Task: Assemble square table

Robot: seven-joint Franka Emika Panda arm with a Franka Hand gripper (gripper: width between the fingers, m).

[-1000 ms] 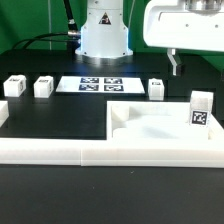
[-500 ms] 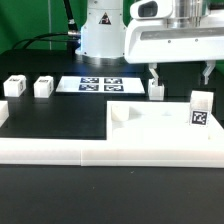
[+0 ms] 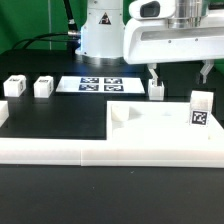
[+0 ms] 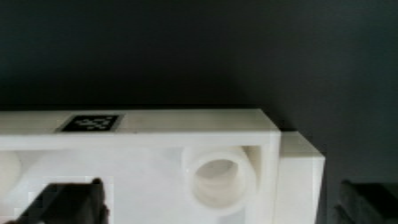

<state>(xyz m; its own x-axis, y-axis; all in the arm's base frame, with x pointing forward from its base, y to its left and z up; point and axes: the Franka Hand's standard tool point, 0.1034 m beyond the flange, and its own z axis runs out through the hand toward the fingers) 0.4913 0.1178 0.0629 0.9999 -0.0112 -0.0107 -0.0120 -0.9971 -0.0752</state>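
two fingers (image 3: 153,73) hang wide apart and hold nothing. i think you are at the step of going to the next leg, now that one leg stands in the big white tabletop (image 3: 160,130). the tabletop lies on the black desk (image 3: 60,120), on the exterior view's right, just under the fingers, and they look apart from it. in the wrist view its corner and round corner hole (image 4: 222,175) sit between them. one leg (image 3: 157,90) stands just beside. next you need to go to the white leg behind the tabletop and squeeze gently.
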